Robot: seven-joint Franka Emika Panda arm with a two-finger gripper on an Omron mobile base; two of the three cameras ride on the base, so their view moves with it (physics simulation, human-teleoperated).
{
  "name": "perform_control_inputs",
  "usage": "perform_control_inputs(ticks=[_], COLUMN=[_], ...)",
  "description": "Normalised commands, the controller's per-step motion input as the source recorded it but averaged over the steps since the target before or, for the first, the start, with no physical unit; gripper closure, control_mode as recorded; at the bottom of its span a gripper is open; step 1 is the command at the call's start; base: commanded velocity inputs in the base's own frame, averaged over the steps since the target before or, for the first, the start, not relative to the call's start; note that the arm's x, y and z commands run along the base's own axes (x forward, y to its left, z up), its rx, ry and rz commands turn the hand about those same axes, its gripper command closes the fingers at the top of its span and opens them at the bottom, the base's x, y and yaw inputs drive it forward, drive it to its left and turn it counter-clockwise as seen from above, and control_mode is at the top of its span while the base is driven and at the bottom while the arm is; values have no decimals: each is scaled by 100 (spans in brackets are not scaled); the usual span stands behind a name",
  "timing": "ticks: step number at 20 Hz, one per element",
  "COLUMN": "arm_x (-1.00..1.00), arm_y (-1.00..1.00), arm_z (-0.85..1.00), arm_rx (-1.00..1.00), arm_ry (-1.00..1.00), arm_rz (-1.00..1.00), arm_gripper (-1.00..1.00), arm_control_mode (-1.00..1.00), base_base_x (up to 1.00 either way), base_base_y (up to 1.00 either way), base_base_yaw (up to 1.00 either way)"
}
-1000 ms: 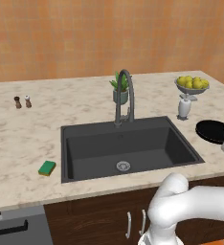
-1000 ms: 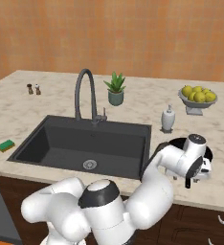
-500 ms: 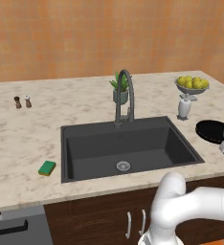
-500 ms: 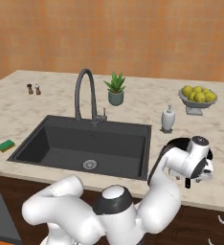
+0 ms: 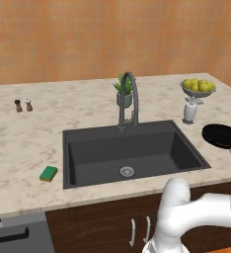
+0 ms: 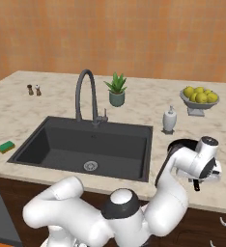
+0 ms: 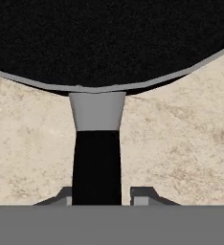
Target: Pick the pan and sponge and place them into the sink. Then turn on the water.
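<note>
The pan point(image 7: 109, 38) is seen on the tabletop point(image 5: 19, 143) to the right of the sink point(image 5: 132, 148), and its black handle lies between the two fingertips point(image 7: 141, 195) of the hand point(image 7: 102, 197) — closed against it on one side (whether it is clamped on both cannot be told). The sponge point(image 5: 48, 173) rests left of the basin.

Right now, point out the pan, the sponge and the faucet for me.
pan point(image 7: 109, 43), hand view, on its black cooking surface.
sponge point(image 5: 48, 173), left base view, on its green top face.
faucet point(image 6: 84, 77), right base view, on the top of its arch.
</note>
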Motion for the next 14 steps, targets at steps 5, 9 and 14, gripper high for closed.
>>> perform_control_inputs(ticks=[5,9,14], arm_x=[-19,-56,-13], arm_y=[6,89,100], arm_z=[-12,0,1], arm_rx=[1,-14,-19], arm_ry=[-2,-5,-15], arm_rz=[1,21,32], arm_gripper=[100,100,100], arm_control_mode=[-100,-100,-100], base_base_x=[0,0,0], base_base_y=[0,0,0], base_base_yaw=[0,0,0])
